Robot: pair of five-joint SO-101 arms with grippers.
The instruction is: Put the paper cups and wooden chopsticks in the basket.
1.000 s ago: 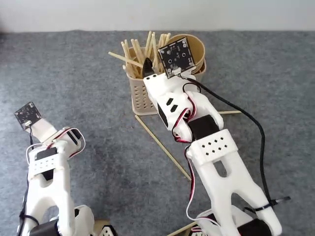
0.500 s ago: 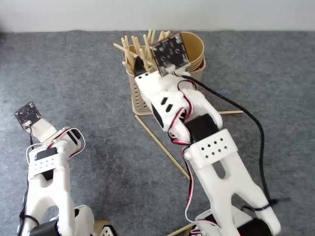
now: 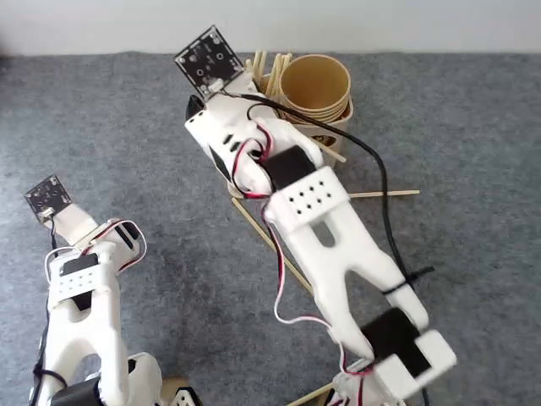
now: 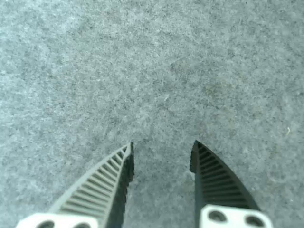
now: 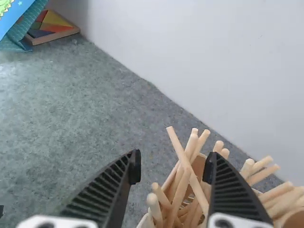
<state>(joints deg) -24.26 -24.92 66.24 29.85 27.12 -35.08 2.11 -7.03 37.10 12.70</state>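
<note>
The basket [image 3: 344,128] stands at 12 o'clock on the grey surface [image 3: 127,127]. A stack of paper cups [image 3: 314,83] sits in its 3 o'clock side, and a bundle of chopsticks [image 3: 269,66] stands just beside them toward 9 o'clock. Three more sticks lie outside it: a slanting chopstick [image 3: 279,249] runs from the basket's foot toward 5 o'clock, a level chopstick [image 3: 389,194] lies at the basket's 4 o'clock, and a third chopstick [image 3: 308,394] lies at the 6 o'clock edge. The right arm [image 3: 321,228] stretches from 6 o'clock up across the basket. The right gripper [image 5: 172,164] hangs over the bundle with its fingers spread apart and nothing between them, facing a pale wall [image 5: 213,57]. The left arm [image 3: 80,288] sits at 8 o'clock, well apart from the basket. The left gripper [image 4: 162,151] hangs over bare surface, its fingers apart and holding nothing.
</note>
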